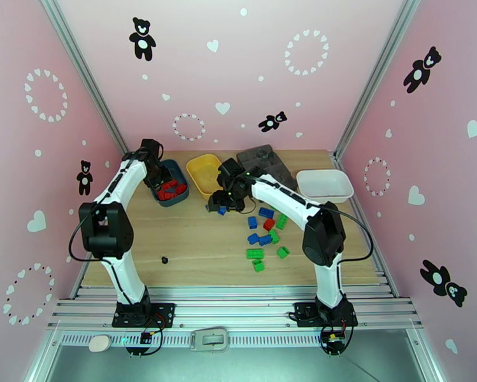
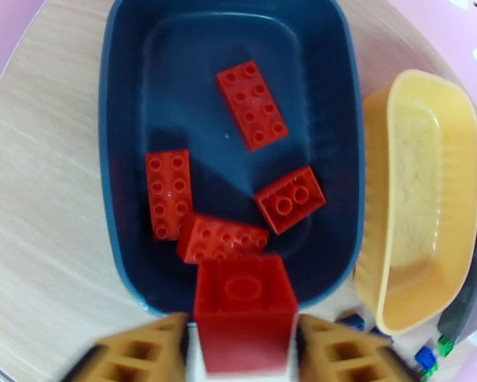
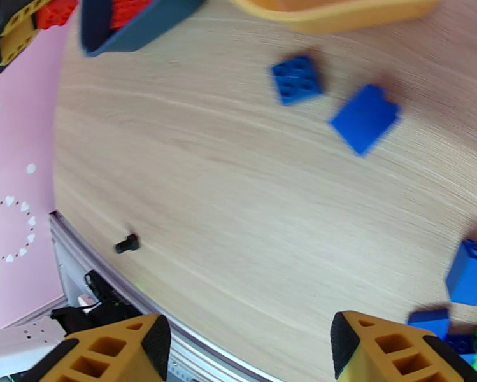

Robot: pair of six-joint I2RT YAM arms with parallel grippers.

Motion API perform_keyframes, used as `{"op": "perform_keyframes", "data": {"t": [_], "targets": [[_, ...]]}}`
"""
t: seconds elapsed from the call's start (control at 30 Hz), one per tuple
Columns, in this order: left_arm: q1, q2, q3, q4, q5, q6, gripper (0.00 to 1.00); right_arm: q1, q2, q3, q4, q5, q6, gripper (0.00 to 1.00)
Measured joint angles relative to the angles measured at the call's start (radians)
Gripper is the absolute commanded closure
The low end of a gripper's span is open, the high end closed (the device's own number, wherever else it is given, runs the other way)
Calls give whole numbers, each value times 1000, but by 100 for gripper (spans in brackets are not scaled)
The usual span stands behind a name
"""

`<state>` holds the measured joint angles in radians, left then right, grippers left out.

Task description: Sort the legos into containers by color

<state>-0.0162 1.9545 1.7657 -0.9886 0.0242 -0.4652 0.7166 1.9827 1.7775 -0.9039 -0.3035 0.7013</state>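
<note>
The dark teal tray (image 2: 107, 154) holds several red legos (image 2: 251, 104). My left gripper (image 2: 244, 332) hangs over its near rim. One more red lego (image 2: 244, 307) sits between the fingers, with a thin gap at the left finger, so the jaws look open. In the top view the left gripper (image 1: 156, 176) is above the teal tray (image 1: 181, 195). My right gripper (image 3: 248, 339) stands open and empty above bare table. Two blue legos (image 3: 297, 79) lie ahead of it. From above, the right gripper (image 1: 220, 202) is just right of the yellow tray (image 1: 203, 170).
Blue, red and green legos (image 1: 266, 230) lie scattered right of centre. The white tray (image 1: 324, 184) sits at the back right, and a dark grey compartment tray (image 1: 267, 162) is behind the right arm. A tiny black bit (image 1: 164, 258) lies near the front left.
</note>
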Motion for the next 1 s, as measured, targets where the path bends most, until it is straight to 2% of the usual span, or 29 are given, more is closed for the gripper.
{"op": "perform_keyframes", "data": {"t": [0.23, 0.37, 0.47, 0.67, 0.83, 0.9, 1.0], "targets": [[-14, -3, 6, -3, 14, -3, 32, -88, -129, -180, -12, 44, -6, 29], [-71, -66, -53, 2, 13, -11, 32, -116, -211, -278, -13, 59, -11, 29], [-159, -143, -135, 15, 14, -35, 32, -122, -268, -359, -10, 73, -14, 29], [-393, -259, -330, 89, 14, -152, 31, -115, -426, -586, 7, 86, 0, 26], [-589, -267, -455, 177, 16, -306, 30, -31, -565, -755, 17, 116, 39, 25], [-634, -267, -493, 213, 19, -359, 29, 19, -597, -807, 25, 125, 57, 25], [-653, -267, -538, 248, 20, -420, 26, 87, -615, -865, 37, 138, 83, 25]]}}
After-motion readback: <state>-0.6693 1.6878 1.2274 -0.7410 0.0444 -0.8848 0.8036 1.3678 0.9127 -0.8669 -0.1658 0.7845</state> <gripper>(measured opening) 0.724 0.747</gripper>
